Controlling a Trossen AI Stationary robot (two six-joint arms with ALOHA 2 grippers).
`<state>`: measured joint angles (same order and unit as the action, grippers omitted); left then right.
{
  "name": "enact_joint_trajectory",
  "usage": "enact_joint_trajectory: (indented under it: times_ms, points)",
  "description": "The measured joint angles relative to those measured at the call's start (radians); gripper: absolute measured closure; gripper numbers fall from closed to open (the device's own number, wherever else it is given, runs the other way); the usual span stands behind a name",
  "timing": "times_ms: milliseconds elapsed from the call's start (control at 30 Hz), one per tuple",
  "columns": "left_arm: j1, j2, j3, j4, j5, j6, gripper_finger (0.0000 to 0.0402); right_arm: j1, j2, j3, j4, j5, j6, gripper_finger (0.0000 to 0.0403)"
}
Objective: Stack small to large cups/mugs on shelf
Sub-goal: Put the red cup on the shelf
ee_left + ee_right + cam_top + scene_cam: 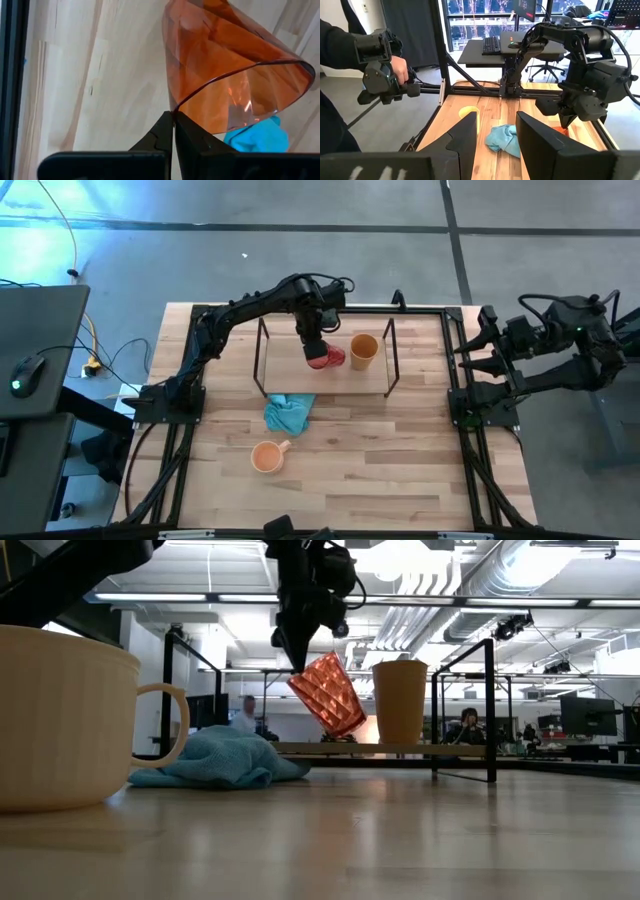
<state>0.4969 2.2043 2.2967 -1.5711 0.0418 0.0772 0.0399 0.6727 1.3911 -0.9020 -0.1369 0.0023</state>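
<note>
My left gripper (pixel 316 346) stands over the shelf (pixel 345 383), pointing down and shut on the red patterned cup (pixel 328 692). The cup hangs tilted just above the shelf's wood board (pixel 410 749). The amber tumbler (pixel 400 700) stands upright on the board right beside it. The light orange mug (pixel 267 456) sits on its base on the tabletop toward the near edge and fills the low view's left side (pixel 60 720). My right gripper (pixel 497 142) waits open at the table's right edge, with nothing between its fingers. My left gripper pinches the red cup's rim (pixel 176 108) between its two fingertips, one thin wall of the cup between them. The fingers come from above and point down. The cup hangs tilted below them (pixel 340 720), its base slanting toward the tumbler, apparently clear of the board.
A teal cloth (pixel 288 412) lies crumpled on the tabletop just in front of the shelf. The shelf's black wire posts (pixel 490 710) rise on both sides. In the right wrist view a person's hand (pixel 395 70) holds a control handle beyond the table's left side.
</note>
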Motion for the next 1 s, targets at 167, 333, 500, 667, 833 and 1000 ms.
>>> enact_joint_trajectory:
  times_ms: [167,333,500,667,833,1000]
  points:
    - [0.0,-0.017,0.0,0.0,0.0,-0.006,0.0401,0.0,0.0,0.0,-0.017,0.0,0.002,0.0273]
    - [0.0,-0.038,0.0,0.0,0.002,-0.007,0.0401,0.0,0.0,0.0,-0.023,0.0,0.002,0.0273]
    - [0.0,-0.063,0.0,0.0,0.021,-0.01,0.0401,0.0,0.0,0.0,-0.038,0.0,0.025,0.0273]
    - [-0.003,-0.072,0.0,0.0,0.056,-0.026,0.0401,0.0,0.0,0.0,-0.043,0.001,0.035,0.0273]
    - [-0.024,-0.072,-0.014,0.002,0.056,-0.021,0.0401,0.0,0.0,0.0,-0.043,0.011,0.043,0.0273]
    - [-0.029,-0.075,-0.083,0.001,0.052,-0.022,0.0401,0.0,0.0,0.0,-0.043,0.012,0.044,0.0273]
